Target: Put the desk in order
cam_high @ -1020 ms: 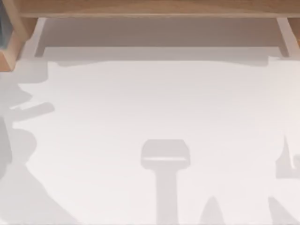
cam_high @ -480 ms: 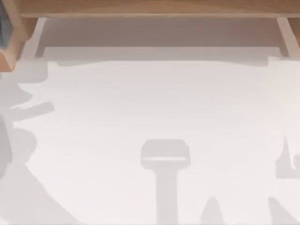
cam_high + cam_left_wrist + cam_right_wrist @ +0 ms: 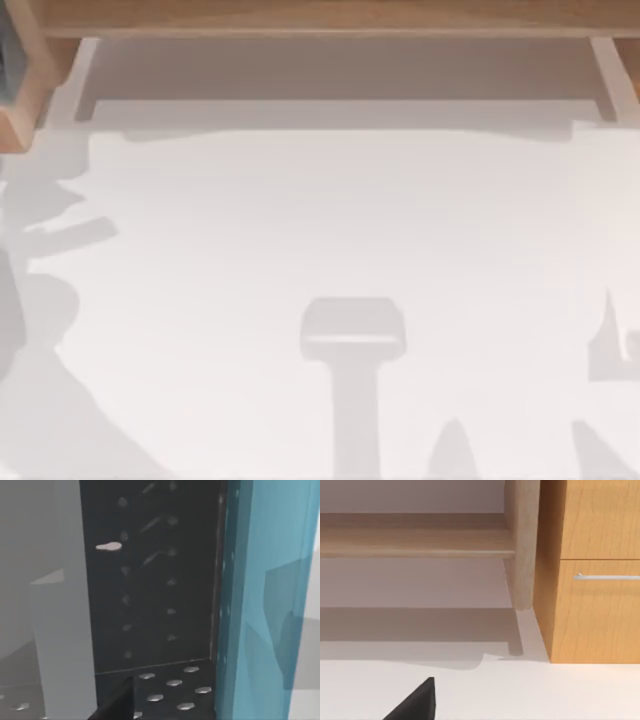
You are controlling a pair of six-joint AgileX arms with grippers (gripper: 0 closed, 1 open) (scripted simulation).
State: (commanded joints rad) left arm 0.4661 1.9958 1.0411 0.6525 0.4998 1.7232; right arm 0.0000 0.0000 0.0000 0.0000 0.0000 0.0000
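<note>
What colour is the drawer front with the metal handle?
Warm light-brown wood grain; the drawer front shows best in the right wrist view.

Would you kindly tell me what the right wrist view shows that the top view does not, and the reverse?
The right wrist view brings a wooden cabinet with a silver drawer handle, a rounded wooden post, and a dark edge of the right pincer. The top view brings the broad spread of the desk crossed by grey shadows, plus a teal object at its left edge. Both share the white desk and the light-brown wooden shelf behind it.
</note>
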